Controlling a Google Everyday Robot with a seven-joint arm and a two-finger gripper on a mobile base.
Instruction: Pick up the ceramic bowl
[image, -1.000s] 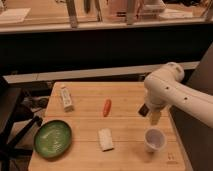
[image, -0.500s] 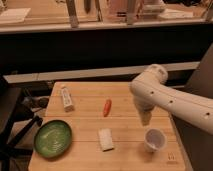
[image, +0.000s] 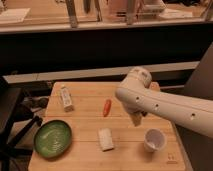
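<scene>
Green ceramic bowl (image: 52, 139) sits at the front-left corner of the table (image: 90, 90), nothing touching it. Tool (image: 137, 120) hangs off the white arm (image: 170, 102) over mid-table, btwn the orange carrot-ish thing (image: 106, 107) and the white cup (image: 154, 139). It's spread wide w/ nothing in it, well apart from the bowl tbh.

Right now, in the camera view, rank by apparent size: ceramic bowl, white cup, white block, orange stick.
1. ceramic bowl.
2. white cup and white block: alike, unranked.
3. orange stick, smallest.
The gripper hangs over the table between orange stick and white cup.
</scene>
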